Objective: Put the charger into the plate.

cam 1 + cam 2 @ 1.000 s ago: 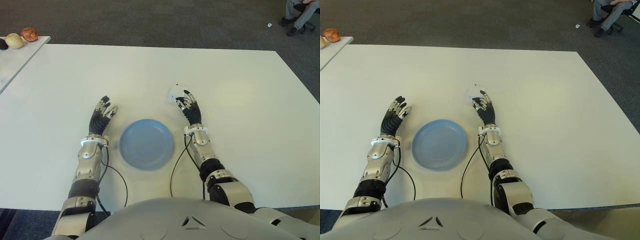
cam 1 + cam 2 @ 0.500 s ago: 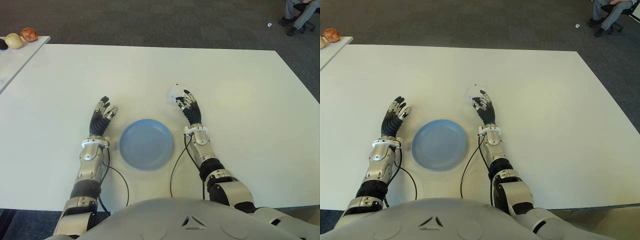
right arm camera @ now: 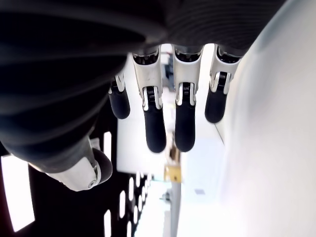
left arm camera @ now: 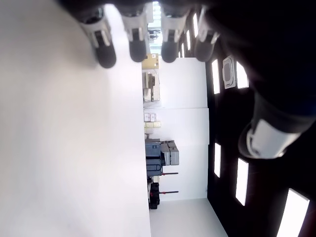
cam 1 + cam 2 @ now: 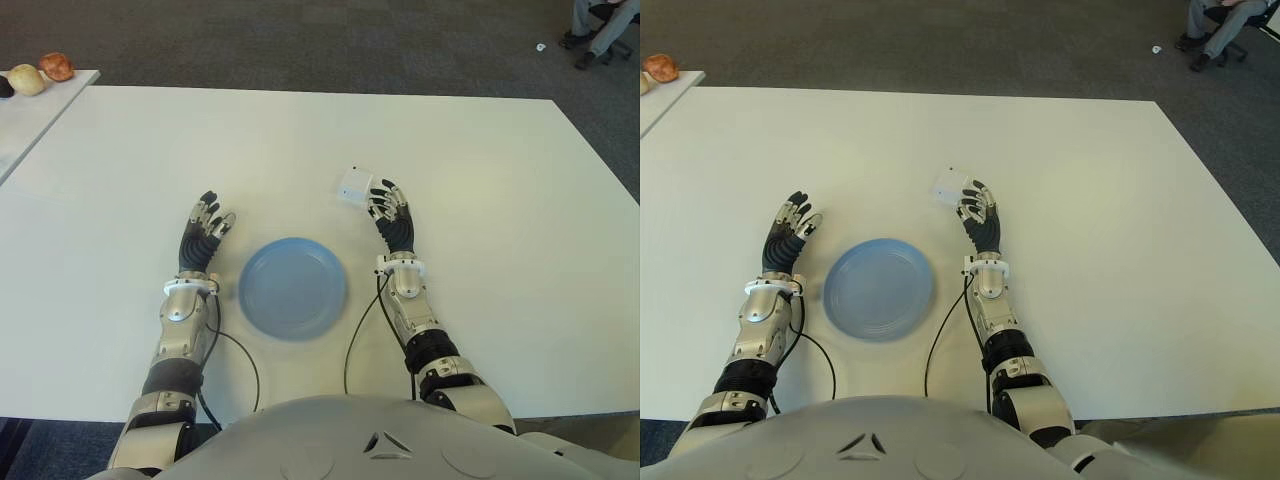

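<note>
Currently you see the charger (image 5: 354,186) lying on the table (image 5: 480,200), beyond the plate (image 5: 293,287) and off its far right edge, not in it. Your right hand (image 5: 393,214) sits to the right of the plate, fingers (image 3: 155,129) extended and holding nothing, fingertips just beside the charger; contact cannot be confirmed. Your left hand (image 5: 204,231) shows left of the plate, fingers spread, holding nothing.
</note>
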You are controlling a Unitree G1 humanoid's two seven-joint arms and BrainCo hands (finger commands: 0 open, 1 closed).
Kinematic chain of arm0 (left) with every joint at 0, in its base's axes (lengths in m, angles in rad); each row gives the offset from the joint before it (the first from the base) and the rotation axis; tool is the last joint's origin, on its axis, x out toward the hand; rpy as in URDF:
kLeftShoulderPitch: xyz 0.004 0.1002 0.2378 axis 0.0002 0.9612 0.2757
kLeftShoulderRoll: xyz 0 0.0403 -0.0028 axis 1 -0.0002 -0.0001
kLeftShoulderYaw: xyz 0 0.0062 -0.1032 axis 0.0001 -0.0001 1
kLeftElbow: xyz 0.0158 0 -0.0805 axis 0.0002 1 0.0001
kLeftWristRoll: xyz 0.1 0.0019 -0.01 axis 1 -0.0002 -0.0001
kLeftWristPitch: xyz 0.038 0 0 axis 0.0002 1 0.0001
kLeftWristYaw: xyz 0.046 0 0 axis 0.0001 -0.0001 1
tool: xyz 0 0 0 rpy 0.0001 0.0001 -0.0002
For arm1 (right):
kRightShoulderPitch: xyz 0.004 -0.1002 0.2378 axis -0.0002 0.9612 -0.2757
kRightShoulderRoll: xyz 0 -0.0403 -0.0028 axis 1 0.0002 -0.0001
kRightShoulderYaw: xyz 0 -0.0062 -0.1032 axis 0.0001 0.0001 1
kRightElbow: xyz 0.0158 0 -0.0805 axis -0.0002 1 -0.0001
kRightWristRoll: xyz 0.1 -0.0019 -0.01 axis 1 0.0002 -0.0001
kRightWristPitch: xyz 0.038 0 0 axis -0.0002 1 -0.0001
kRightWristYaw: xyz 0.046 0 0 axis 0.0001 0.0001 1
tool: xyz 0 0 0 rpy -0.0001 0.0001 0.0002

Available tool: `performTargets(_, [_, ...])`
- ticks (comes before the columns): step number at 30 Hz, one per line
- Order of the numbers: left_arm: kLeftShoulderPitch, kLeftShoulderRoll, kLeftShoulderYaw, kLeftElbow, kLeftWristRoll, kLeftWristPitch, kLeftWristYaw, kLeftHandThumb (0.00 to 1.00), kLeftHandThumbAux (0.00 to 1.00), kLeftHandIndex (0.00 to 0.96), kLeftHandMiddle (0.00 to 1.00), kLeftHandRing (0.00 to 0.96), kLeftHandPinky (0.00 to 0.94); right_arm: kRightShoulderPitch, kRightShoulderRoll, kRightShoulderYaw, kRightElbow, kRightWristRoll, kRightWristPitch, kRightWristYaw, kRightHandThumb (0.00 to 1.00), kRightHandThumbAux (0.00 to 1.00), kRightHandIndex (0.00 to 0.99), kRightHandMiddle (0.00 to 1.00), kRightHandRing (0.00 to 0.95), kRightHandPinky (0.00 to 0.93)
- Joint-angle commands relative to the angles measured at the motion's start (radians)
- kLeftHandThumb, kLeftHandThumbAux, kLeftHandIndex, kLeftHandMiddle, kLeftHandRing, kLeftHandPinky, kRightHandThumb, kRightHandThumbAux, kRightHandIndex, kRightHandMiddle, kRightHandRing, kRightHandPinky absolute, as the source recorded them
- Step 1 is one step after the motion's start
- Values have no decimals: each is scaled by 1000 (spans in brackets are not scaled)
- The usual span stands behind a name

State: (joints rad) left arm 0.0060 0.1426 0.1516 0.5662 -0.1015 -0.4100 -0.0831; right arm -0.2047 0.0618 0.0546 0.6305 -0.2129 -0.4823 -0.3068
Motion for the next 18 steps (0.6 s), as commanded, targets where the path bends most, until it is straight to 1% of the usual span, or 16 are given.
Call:
performTargets(1, [49,-21,-8,94,11,69,3,0,579,0,65,46,45,1,27,42,-68,-79,33,-63,487,622,136,257,262,259])
performTargets(2, [47,-22,-9,101,13,66,3,0,579,0,65,46,45,-40,2,54,-44,-127,33,-101,481,618,133,249,257,259])
performTargets(3, [45,-22,-9,105,14,64,4,0,578,0,66,46,46,-69,-15,62,-26,-161,33,-128,455,602,121,225,241,260])
performTargets(6, [40,-24,-10,118,16,56,5,0,577,0,67,47,47,-125,-43,78,23,-215,29,-178,416,581,105,192,219,259])
performTargets(9, [36,-26,-10,129,16,49,4,0,576,0,67,46,44,-153,-60,93,57,-239,19,-197,398,570,91,169,201,245])
performTargets(13, [31,-28,-10,141,14,45,4,0,572,0,66,45,44,-167,-73,109,82,-242,15,-192,398,564,79,147,178,220])
performTargets(18, [20,-32,-9,157,14,44,8,0,569,1,70,50,53,-184,-82,130,111,-254,24,-193,407,563,66,139,169,223])
